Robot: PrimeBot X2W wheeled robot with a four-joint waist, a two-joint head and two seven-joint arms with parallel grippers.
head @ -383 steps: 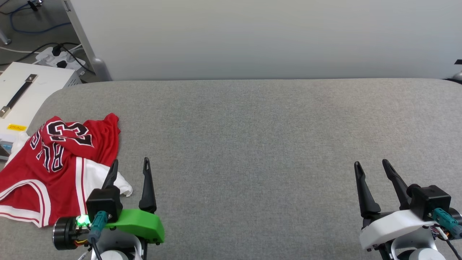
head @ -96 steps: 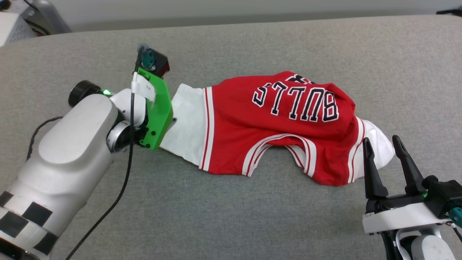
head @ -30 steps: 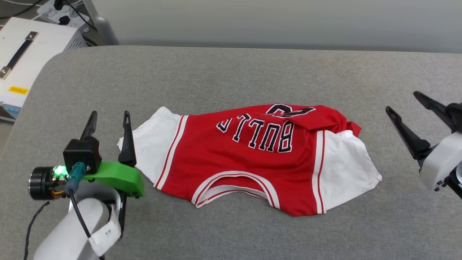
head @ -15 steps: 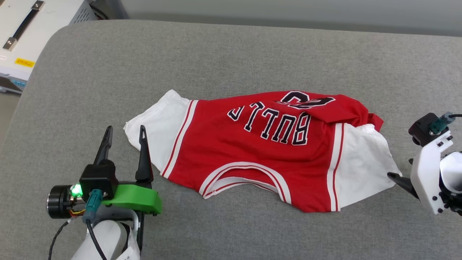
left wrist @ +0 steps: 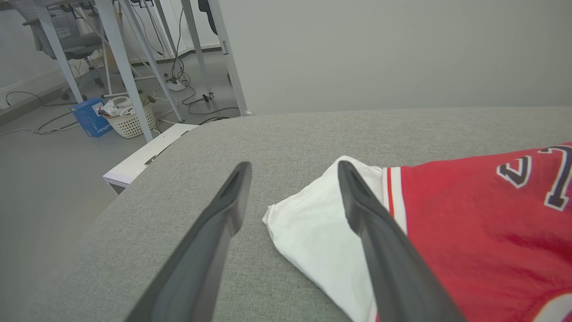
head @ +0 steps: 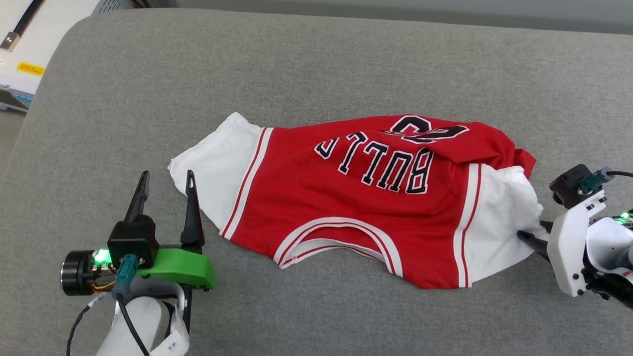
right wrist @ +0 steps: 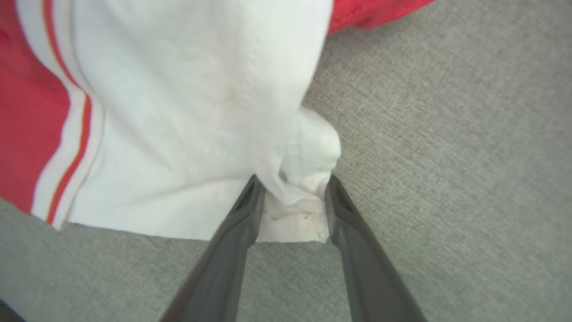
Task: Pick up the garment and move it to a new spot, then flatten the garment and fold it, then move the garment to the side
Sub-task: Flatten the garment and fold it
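Our right gripper (right wrist: 293,181) straddles the hem of the garment (head: 356,207) at its right-hand white sleeve, fingers parted, cloth bunched between them. Our left gripper (head: 167,173) hovers open just beside the opposite sleeve. The garment lies rumpled on the grey cushion (head: 316,64).

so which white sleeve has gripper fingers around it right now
The right sleeve, bunched between the right gripper's fingers; the left sleeve lies flat beside the open left gripper.

Grey fabric surface (head: 346,59), rounded corner; red-and-white garment (head: 356,198) lying on it, rumpled, lettering upside down
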